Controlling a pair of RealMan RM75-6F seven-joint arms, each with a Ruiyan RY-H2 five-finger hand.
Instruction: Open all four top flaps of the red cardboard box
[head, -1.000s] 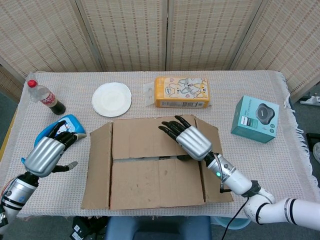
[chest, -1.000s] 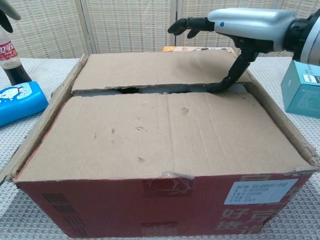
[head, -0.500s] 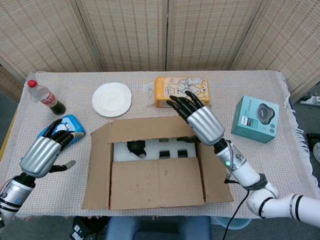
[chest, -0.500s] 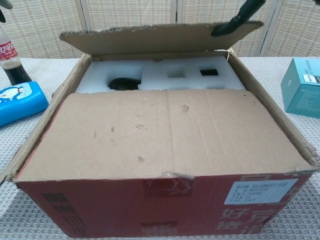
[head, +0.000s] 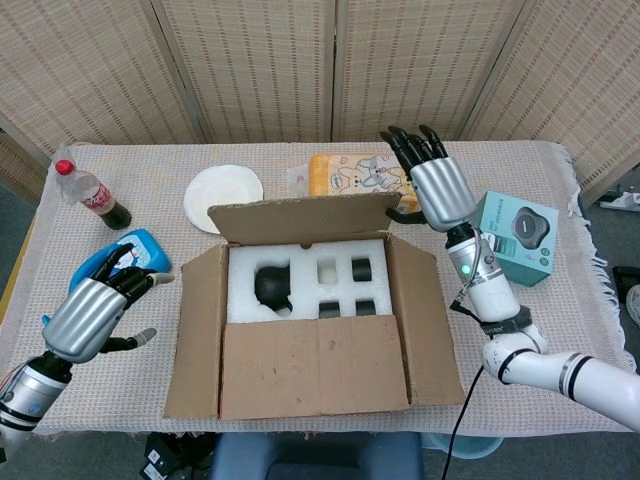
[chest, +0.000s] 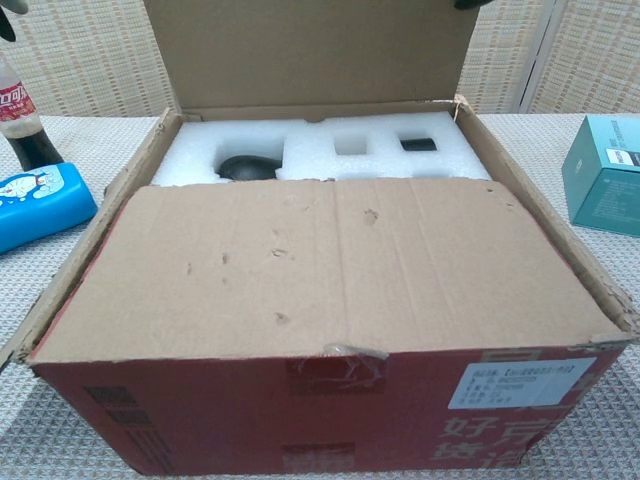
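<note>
- Your right hand (head: 438, 190), fingers spread and holding nothing, has swung the far flap (head: 305, 217) of the red cardboard box (chest: 300, 420) from flat to upright since a second ago.
- The box sits mid-frame on the woven tabletop (head: 500, 330); white foam packing (head: 305, 280) now shows.
- The near flap (head: 315, 365) lies closed, and both side flaps splay outward, so one remains, I judge.
- Your left hand (head: 90, 310) hovers lower left, fingers loosely curled, empty.
- Behind the raised flap stand a yellow tissue pack (head: 350, 172) and a white plate (head: 222, 192); a teal box (head: 515, 238) sits right. The pack could block folding back.
</note>
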